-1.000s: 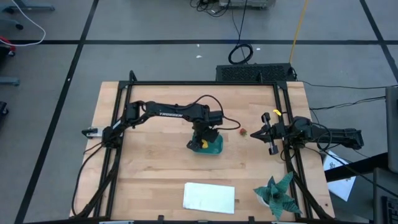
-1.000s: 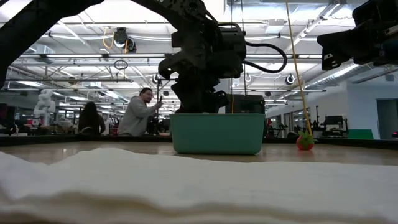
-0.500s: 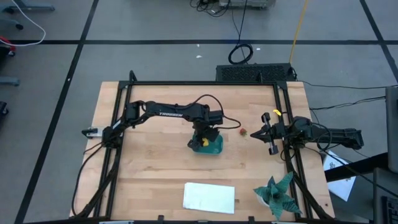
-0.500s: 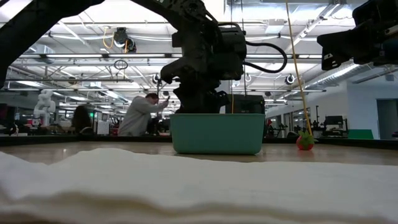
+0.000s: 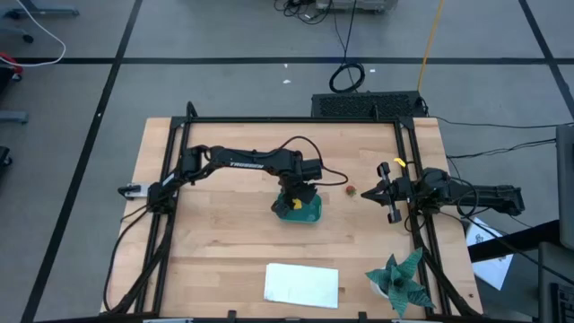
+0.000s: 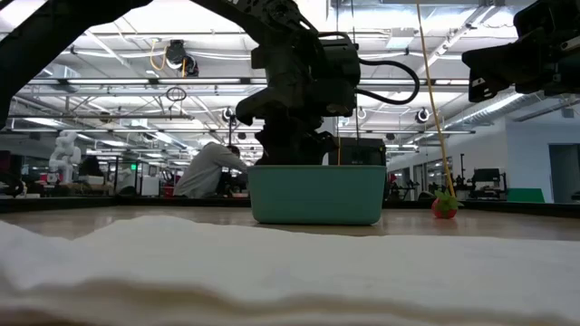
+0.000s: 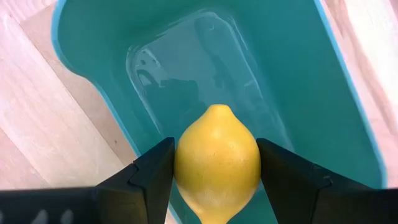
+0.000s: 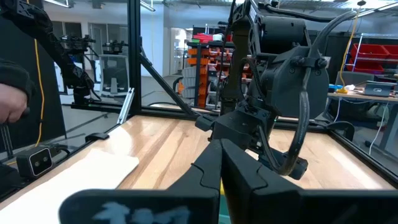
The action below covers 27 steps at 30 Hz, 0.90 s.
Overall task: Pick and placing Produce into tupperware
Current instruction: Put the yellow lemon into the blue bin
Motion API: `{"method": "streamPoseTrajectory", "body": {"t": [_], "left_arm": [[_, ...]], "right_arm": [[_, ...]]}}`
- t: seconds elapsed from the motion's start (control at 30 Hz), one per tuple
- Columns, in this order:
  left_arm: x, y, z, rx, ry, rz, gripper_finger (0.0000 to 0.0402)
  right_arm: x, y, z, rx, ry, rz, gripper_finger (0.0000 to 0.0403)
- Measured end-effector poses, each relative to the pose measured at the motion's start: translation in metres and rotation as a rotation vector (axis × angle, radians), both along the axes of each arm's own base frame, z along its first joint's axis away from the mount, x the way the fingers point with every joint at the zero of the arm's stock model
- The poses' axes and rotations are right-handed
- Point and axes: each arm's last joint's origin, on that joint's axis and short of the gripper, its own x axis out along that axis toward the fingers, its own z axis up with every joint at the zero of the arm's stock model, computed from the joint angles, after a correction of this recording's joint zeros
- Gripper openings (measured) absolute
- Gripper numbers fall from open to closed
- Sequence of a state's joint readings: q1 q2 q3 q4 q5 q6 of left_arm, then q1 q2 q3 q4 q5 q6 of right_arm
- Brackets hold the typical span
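Left wrist view showed my left gripper [image 7: 216,180] clamped on the lemon [image 7: 217,160], long axis pointing toward twelve o'clock, hanging directly above the tupperware [image 7: 292,81]; my right gripper [image 5: 384,191] waited closed.

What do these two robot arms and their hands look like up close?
Both arms are dark, jointed and slim. The left arm bears white lettering, with a black cable looping off it. Each hand, left hand and right hand, ends in two flat, angular black fingers.
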<state>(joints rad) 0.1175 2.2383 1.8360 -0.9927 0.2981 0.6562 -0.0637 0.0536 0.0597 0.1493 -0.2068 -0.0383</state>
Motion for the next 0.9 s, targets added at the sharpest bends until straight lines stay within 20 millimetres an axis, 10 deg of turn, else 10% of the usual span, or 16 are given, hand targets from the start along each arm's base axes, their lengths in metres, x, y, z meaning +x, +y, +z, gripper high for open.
{"method": "streamPoseTrajectory", "body": {"t": [0.9], "left_arm": [[-0.005,-0.002,-0.018,-0.002,0.024,0.005,0.0212]], "right_arm": [[0.0,0.0,0.0,0.0,0.0,0.0,0.0]]}}
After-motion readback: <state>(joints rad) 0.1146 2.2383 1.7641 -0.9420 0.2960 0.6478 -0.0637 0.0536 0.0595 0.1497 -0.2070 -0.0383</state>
